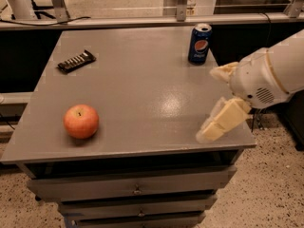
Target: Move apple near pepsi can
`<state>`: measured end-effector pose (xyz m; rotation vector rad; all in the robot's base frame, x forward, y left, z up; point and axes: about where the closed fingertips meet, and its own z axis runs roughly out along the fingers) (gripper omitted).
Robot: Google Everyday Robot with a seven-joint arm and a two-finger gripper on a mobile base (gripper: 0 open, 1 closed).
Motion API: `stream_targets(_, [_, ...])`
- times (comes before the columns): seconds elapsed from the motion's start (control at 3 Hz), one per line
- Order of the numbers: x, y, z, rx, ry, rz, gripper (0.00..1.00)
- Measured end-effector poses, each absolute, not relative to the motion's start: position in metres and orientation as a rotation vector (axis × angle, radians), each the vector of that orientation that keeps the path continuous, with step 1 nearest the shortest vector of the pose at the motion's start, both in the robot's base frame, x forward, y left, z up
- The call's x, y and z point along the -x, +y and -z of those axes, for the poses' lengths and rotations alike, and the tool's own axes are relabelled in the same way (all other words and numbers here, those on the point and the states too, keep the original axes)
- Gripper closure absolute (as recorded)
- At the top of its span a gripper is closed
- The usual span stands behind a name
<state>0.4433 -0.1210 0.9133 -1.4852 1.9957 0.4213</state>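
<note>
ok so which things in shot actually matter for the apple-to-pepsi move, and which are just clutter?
In the job:
round red-orange apple, front left
dark blue aluminium Pepsi can, back right
pale gripper, over the table's right edge, jaws apart, empty

Just lying about:
flat dark snack bar, back left
grey table with drawers, holding all three

1. The table (142,94) top is smooth grey with a soft sheen.
2. The pepsi can (199,44) is glossy metal.
3. The apple (81,121) has smooth, faintly shiny skin.
4. The gripper (208,104), over the table's right edge, has matt cream fingers (227,119), spread apart.
5. The snack bar (76,61) wrapper looks dark and ribbed.
</note>
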Motion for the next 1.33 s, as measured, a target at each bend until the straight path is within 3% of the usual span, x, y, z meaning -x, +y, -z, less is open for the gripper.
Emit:
stream_targets(0.67, [-0.434,-0.007,-0.921,1.338,1.703,-0.747,0.0])
stream_targets(1.33, [-0.427,0.015,-0.939,1.304,1.656,-0.818,0.0])
